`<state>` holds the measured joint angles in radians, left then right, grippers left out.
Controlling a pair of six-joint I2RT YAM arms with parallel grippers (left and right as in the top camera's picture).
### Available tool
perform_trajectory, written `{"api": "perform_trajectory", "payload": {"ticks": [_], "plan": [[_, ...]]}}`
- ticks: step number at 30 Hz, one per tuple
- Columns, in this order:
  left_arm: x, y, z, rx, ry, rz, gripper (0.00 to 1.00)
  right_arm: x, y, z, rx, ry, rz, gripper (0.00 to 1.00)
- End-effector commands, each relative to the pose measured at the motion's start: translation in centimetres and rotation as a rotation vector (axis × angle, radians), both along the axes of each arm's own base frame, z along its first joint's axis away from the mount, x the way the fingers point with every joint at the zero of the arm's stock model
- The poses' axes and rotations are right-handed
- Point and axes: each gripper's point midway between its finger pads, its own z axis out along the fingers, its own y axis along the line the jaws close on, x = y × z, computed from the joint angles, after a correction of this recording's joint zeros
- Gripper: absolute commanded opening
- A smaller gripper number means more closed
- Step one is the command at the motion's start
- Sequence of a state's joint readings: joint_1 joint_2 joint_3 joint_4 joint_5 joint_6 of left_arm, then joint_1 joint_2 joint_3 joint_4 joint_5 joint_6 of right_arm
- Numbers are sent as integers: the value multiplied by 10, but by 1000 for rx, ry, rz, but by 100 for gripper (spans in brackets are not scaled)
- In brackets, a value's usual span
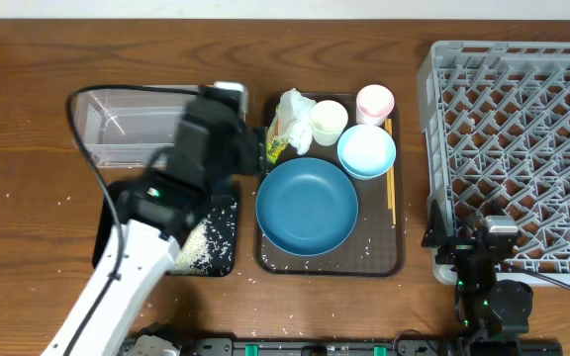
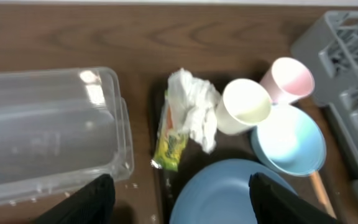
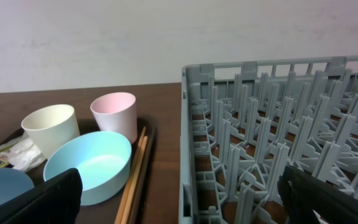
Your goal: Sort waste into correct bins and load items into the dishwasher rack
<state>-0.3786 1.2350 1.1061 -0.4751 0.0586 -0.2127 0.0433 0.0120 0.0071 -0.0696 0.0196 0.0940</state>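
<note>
My left gripper (image 2: 182,208) is open and holds nothing. It hangs off the far-left rim of the deep-blue plate (image 2: 229,196), between the clear tub (image 2: 42,137) and the brown tray. Ahead of it lie the crumpled tissue (image 2: 191,109) and the yellow-green wrapper (image 2: 171,144). To the right of them stand the white cup (image 2: 244,106), the pink cup (image 2: 288,79) and the light-blue bowl (image 2: 291,140). The black tray (image 1: 221,259) holds a heap of rice (image 1: 204,245). My right gripper (image 3: 185,199) is open and empty at the front-left corner of the grey rack (image 3: 278,130).
A pair of wooden chopsticks (image 1: 391,183) lies along the right side of the brown serving tray (image 1: 384,262). Loose rice grains are scattered on the table around the black tray. My left arm (image 1: 117,287) crosses the black tray from the bottom left.
</note>
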Motion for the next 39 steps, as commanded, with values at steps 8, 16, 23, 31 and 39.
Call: {"api": "perform_trajectory", "payload": {"ticks": [8, 16, 23, 31, 39], "plan": [[6, -8, 10, 24, 258, -192, 76, 0, -4, 0, -14, -1, -20, 99], [43, -21, 4, -22, 198, -170, 81, 0, -4, 0, -14, -1, -20, 99], [54, -25, 7, -69, 180, -134, 87, 0, -4, 0, -14, -1, -20, 99], [59, -25, 15, -64, 143, -141, 87, 0, -4, 0, -14, -1, -20, 99], [66, -25, 47, -69, 74, -147, 87, 0, -4, 0, -14, -1, -20, 99]]}}
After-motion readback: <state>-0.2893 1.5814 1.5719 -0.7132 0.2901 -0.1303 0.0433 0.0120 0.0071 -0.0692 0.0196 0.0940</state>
